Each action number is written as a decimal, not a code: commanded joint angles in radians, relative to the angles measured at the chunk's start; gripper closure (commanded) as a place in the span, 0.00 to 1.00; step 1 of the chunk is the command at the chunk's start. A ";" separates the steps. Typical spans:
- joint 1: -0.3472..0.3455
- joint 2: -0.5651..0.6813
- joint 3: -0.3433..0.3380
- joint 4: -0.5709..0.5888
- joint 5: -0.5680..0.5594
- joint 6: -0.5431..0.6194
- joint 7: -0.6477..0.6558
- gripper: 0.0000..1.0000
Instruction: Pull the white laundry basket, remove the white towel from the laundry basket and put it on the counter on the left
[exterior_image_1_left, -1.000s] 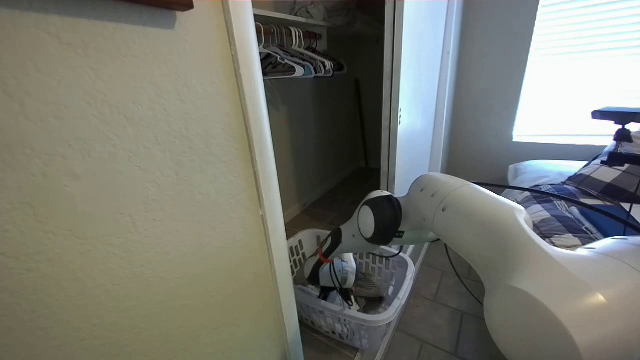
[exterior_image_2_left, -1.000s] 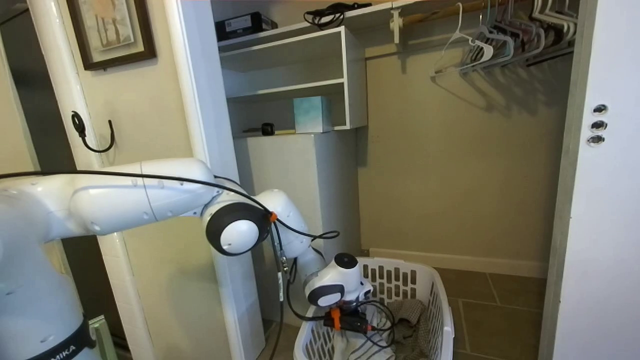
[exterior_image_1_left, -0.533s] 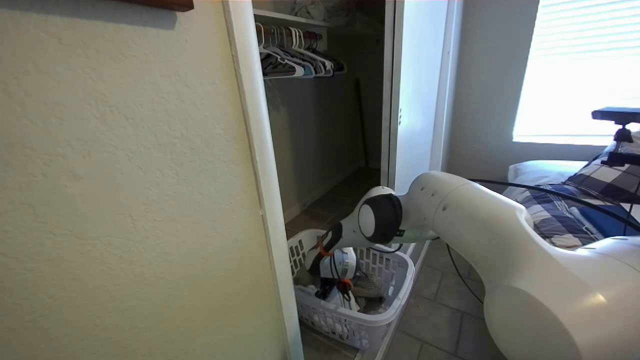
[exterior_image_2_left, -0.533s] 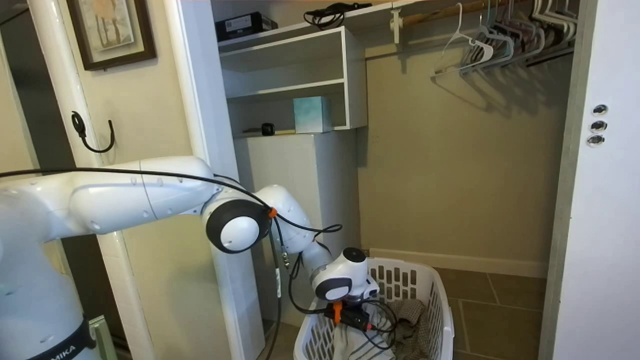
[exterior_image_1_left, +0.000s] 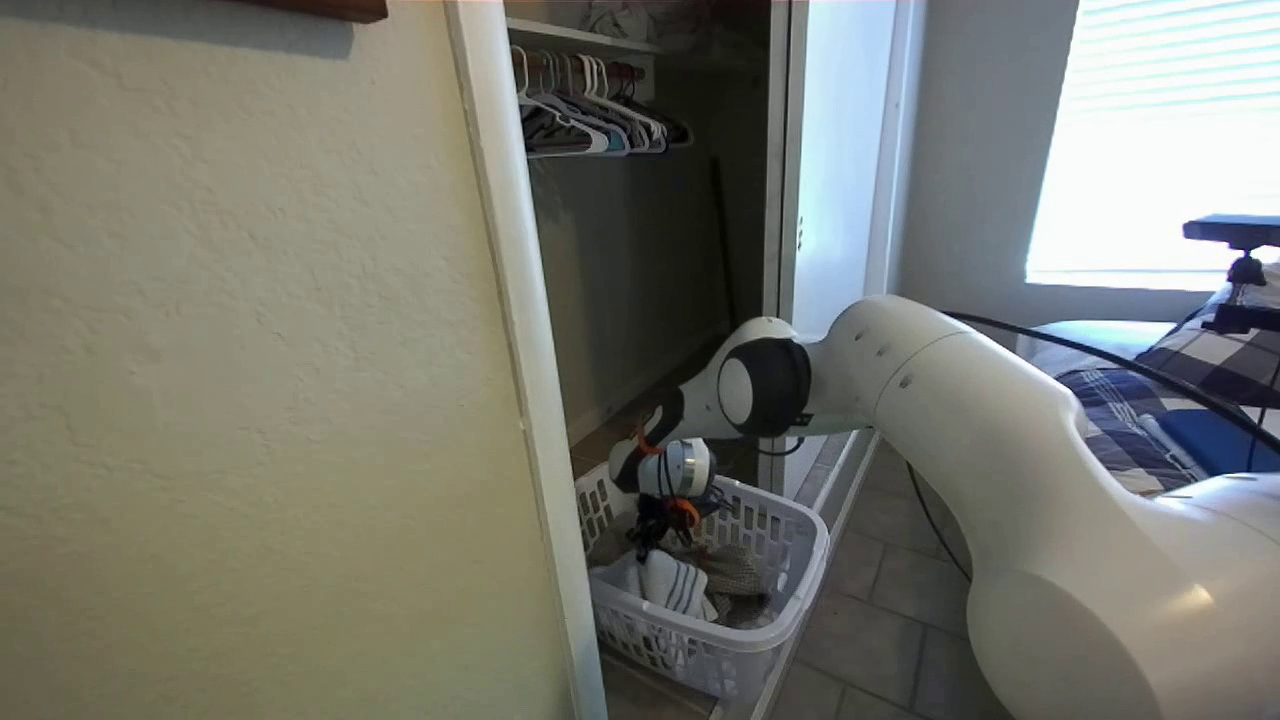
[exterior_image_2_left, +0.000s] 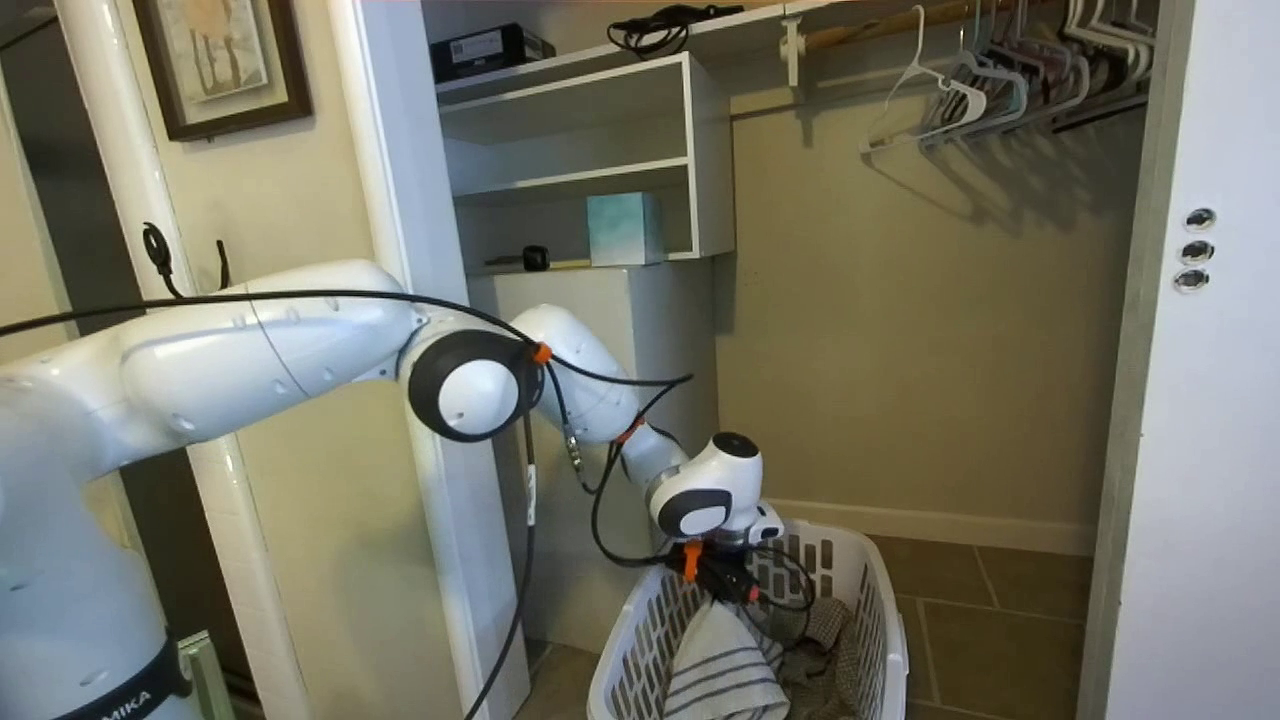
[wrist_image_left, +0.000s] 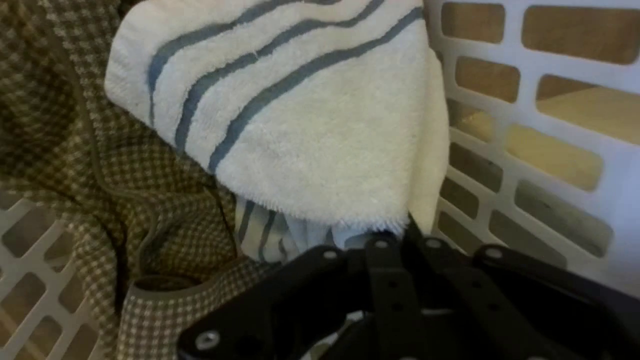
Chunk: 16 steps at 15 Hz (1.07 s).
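The white laundry basket (exterior_image_1_left: 690, 645) stands in the closet doorway and shows in both exterior views (exterior_image_2_left: 893, 650); its slotted wall (wrist_image_left: 622, 200) is in the wrist view. The white towel with grey-blue stripes (wrist_image_left: 325, 130) is drawn up to a peak at my gripper (wrist_image_left: 407, 237). My fingers are shut on its top edge; their tips are hidden by the cloth. The towel's lower part (exterior_image_2_left: 720, 670) still lies in the basket, also in an exterior view (exterior_image_1_left: 675, 583). My gripper (exterior_image_2_left: 725, 585) is over the basket, about rim height. I cannot tell which surface is the counter.
A brown checked cloth (wrist_image_left: 165, 215) lies in the basket beside the towel. The door frame (exterior_image_2_left: 430, 330) stands close by the arm. A white cabinet (exterior_image_2_left: 560, 350) with shelves is behind it. Cables (exterior_image_2_left: 600, 520) hang from the arm. A bed (exterior_image_1_left: 1130, 430) is beyond the arm.
My arm has risen and the gripper has come up from deep in the basket, pulling the towel's top edge up with it. The basket has not moved.
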<state>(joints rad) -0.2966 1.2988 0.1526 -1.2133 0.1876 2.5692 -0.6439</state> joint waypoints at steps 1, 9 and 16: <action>-0.003 -0.231 -0.018 -0.196 0.009 -0.064 0.068 0.99; -0.062 -0.616 0.043 -0.429 0.054 -0.183 0.111 0.99; -0.103 -0.934 0.036 -0.531 0.280 -0.314 0.084 0.99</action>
<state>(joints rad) -0.3803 0.5224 0.1961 -1.6509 0.3583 2.2977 -0.5415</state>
